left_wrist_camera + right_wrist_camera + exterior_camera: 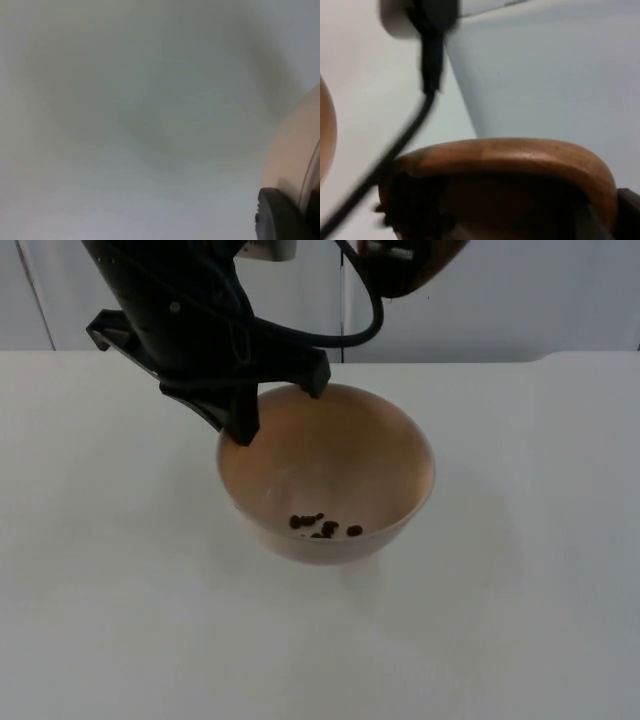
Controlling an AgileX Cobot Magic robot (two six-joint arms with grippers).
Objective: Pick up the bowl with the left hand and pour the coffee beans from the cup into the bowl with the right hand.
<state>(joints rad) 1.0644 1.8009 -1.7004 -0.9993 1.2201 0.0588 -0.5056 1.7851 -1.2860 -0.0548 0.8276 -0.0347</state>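
Left gripper is clamping the far-left rim of the bowl, holding it over the white table. Bowl is showing pale peach, round and deep, a few dark coffee beans lying inside. Right gripper is probably gripping the brown wooden cup, tilted, above the bowl's far side.

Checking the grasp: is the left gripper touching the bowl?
Touching: in the top view the left gripper has its fingers astride the bowl's rim.

White table ends at a grey wall
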